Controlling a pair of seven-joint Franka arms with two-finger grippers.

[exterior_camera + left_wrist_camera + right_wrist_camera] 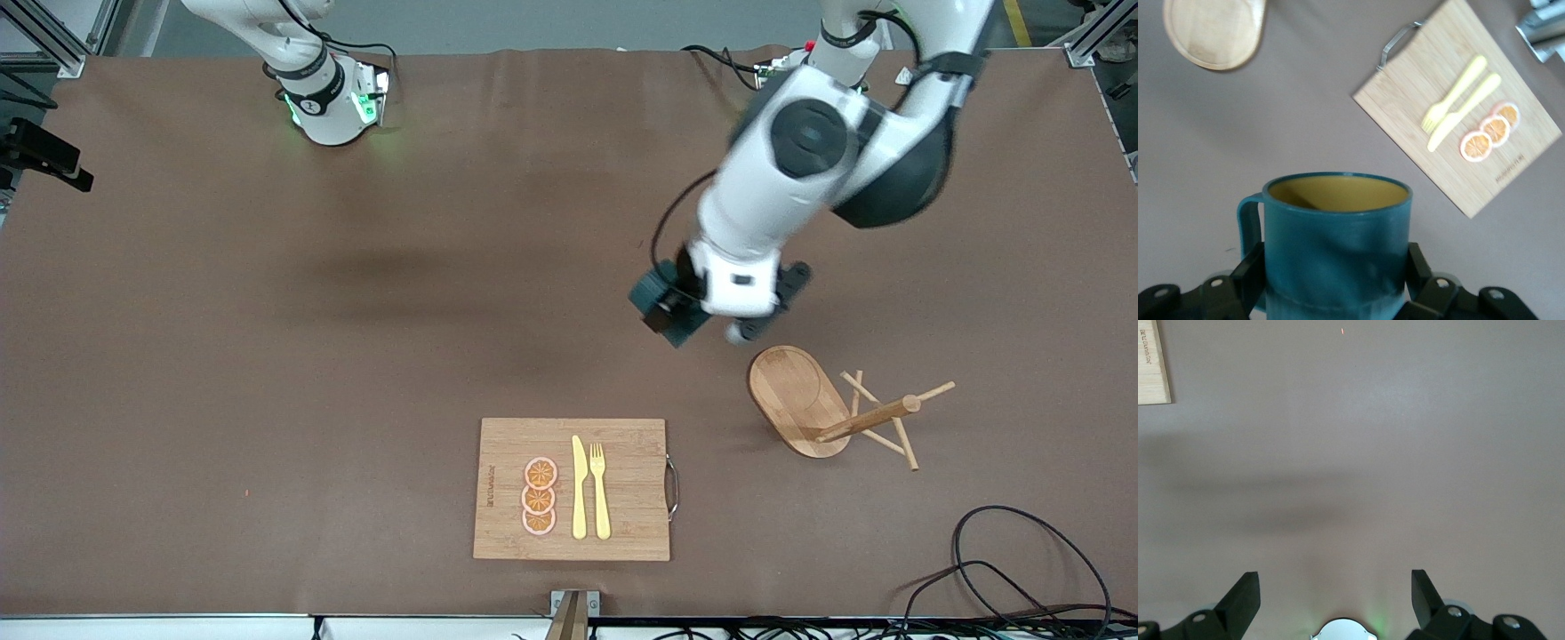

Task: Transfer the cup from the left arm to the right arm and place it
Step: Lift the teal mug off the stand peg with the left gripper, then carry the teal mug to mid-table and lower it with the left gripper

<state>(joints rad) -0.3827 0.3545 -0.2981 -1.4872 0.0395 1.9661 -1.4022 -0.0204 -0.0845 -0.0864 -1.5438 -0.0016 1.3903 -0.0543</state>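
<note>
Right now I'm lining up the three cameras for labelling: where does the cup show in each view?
Front view: the cup is held by the left gripper over bare table, between the cutting board and the arm bases.
Left wrist view: the cup fills the lower middle, clamped between the fingers.
Right wrist view: not in it.
Shared landmark: the cutting board, whose corner shows in the right wrist view.

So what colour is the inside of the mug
Mustard yellow inside the teal mug, clearest in the left wrist view, where the left end effector holds it.
</note>
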